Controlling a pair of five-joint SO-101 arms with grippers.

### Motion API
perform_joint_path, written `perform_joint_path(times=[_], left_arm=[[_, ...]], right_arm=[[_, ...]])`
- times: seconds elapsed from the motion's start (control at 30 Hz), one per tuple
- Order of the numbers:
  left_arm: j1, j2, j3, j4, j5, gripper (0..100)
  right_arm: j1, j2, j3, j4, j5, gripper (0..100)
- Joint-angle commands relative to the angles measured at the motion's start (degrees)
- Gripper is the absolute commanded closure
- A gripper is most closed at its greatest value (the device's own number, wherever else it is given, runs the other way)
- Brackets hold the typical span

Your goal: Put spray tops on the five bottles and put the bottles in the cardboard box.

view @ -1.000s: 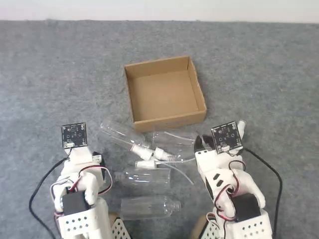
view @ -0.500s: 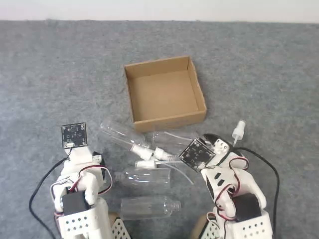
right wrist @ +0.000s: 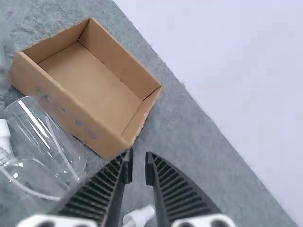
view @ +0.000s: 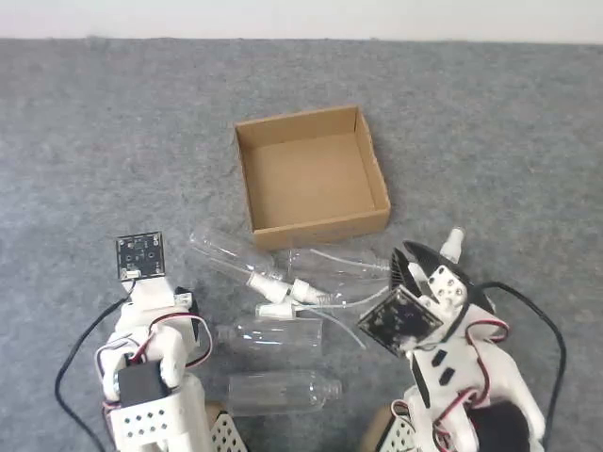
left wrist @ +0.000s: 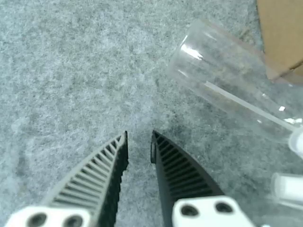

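bottles out on the table, both grippers holding nothing

the cardboard box sits open-topped around the middle of the grey-covered table, nothing inside it. between the box and the near edge we count four clear bottles, all lying on their sides. the first bottle lies slantwise just off the box's near left corner. the second bottle lies along the box's near wall, a thin tube inside it. their necks meet at a cluster of white spray tops; we cannot tell which are seated. the third bottle and the fourth bottle lie closer to the near edge, the fourth uncapped.

the left gripper hangs over bare table beside the first bottle's base, fingers drawn almost together with a sliver of table showing between, pinching nothing.

the right gripper is by the near right corner, tilted up toward the box, fingers likewise nearly pressed together on nothing. a loose spray top lies just beside it.
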Motion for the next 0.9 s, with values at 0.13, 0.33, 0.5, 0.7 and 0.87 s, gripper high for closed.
perform_joint_path(times=[0.13,0.33,0.5,0.7,0.87], left_arm=[[-0.2,-0.8,-0.7,0.0,-0.2,93],[-0.2,-0.8,-0.7,0.0,-0.2,93],[-0.2,-0.8,-0.7,0.0,-0.2,93],[-0.2,-0.8,-0.7,0.0,-0.2,93],[-0.2,-0.8,-0.7,0.0,-0.2,93]], right_arm=[[0.6,18.4,-10.7,3.5,0.7,94.9],[0.6,31.9,-12.4,3.8,-1.1,78.1],[0.6,40.6,-12.5,3.6,-0.8,73.9],[-0.8,48.7,-13.3,4.0,1.8,73.5],[-4.6,54.2,-16.3,5.2,4.9,73.5]])
